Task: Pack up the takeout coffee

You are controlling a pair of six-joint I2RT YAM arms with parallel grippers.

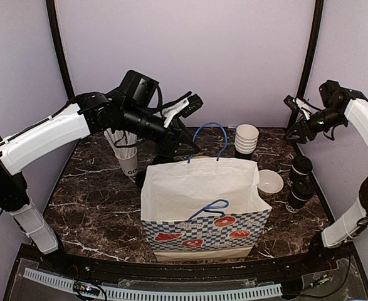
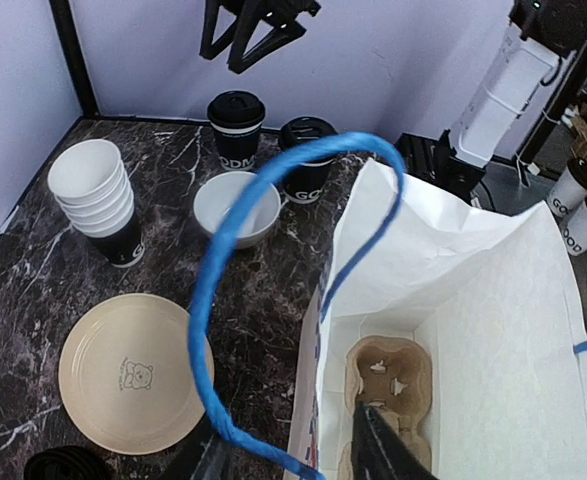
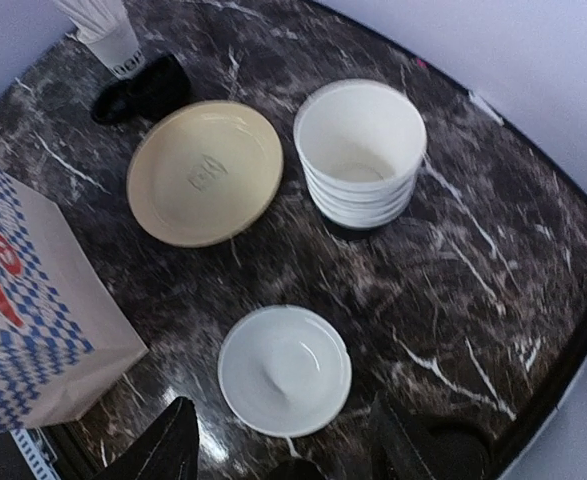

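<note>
Two lidded black takeout coffee cups [image 1: 301, 168] [image 1: 298, 195] stand at the table's right edge; the left wrist view shows them [image 2: 236, 125] [image 2: 306, 155] beyond the bag. My left gripper [image 1: 182, 148] hovers over the back rim of the white paper bag [image 1: 199, 188]. It is open, its fingers [image 2: 388, 450] straddling the bag wall and the blue handle [image 2: 213, 300], with a gap on both sides. A cardboard cup carrier [image 2: 388, 385] lies in the bag. My right gripper [image 1: 294, 128] hangs open and empty, high above the cups; a black lid [image 3: 453, 450] shows beside its fingers [image 3: 168, 450].
A small white bowl [image 1: 271, 180] sits left of the lidded cups. A stack of open cups [image 1: 246, 139] stands behind the bag, a cup of straws [image 1: 126, 153] at back left. A beige plate [image 2: 133, 370] lies behind the bag.
</note>
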